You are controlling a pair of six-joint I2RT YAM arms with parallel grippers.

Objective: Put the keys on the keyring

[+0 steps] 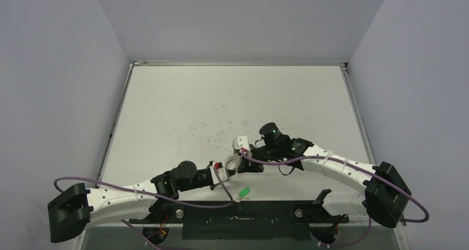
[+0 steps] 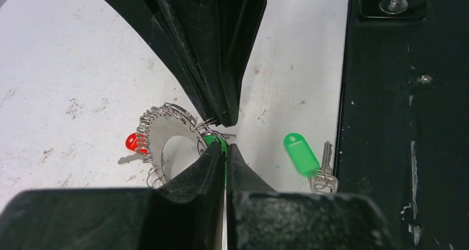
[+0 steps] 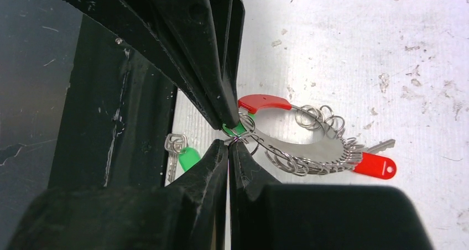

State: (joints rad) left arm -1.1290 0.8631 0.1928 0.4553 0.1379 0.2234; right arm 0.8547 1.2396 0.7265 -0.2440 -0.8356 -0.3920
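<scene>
Pinching one green key point(image 2: 217, 141) in my shut left gripper point(image 2: 225, 146), I am lining it up with the keyring point(image 2: 166, 129) at 9 o'clock; my right gripper point(image 3: 229, 142) is clamping the ring steady.

- right gripper point(image 3: 228, 145): jaws closed, tips meeting on a thin wire loop of the keyring point(image 3: 301, 143)
- left gripper point(image 3: 224, 117) at top of frame, pointing down, jaws closed as well
- green key point(image 3: 235, 130): its head sits right at the left gripper's tip, between the two grippers
- keyring extends right over the white counter point(image 3: 354, 51): silver crescent strung with small split rings, red sleeve point(image 3: 264, 102) on the upper arc, red tag point(image 3: 376, 165) with a key blade at the far end
- loose green key point(image 3: 188, 157) lies on the counter beside the dark base plate point(image 3: 110, 123), apart from the ring
</scene>
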